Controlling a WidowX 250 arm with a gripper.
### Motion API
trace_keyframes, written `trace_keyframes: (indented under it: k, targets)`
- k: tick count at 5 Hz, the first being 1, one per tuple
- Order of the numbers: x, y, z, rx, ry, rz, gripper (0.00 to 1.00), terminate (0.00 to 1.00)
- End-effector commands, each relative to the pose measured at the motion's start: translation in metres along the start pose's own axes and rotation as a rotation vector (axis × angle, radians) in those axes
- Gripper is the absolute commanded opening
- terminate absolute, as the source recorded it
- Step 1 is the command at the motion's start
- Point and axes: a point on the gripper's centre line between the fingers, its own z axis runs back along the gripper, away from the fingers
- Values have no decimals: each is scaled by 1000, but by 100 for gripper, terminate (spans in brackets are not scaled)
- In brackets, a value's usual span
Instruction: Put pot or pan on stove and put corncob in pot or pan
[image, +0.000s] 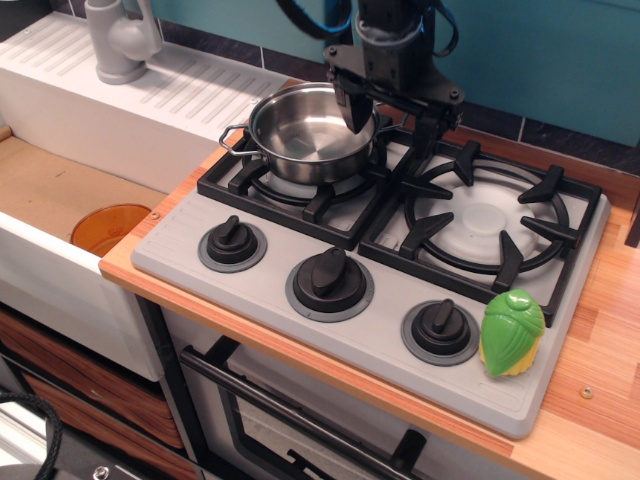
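Sitting on the stove's (180, 250) left burner, the pot (305, 130) is placed. The gripper (388, 118) is spread around its right rim, grasping nothing; the corncob (511, 333), beside the rightmost knob, is yet to be moved.

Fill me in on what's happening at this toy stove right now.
A single robot arm is working over the stove. The steel pot already sits on the left burner and is empty. The gripper is open, straddling the pot's right rim: one finger inside the pot, the other outside, near the right handle. The corncob stands untouched at the stove's front right corner, beside the rightmost knob, so it is not in the pot yet.
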Motion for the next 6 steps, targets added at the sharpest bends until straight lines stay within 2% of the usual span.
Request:
trace_keyframes:
  k: [1, 2, 3, 6]
  targets:
    - [-4, 0, 5, 6, -45, 13, 100, 0]
    - [-16, -3, 7, 19, -44, 33, 100, 0]
    - [-21, -10, 5, 45, -44, 68, 0, 0]
    - [-15, -24, 4, 36, -56, 99, 0, 0]
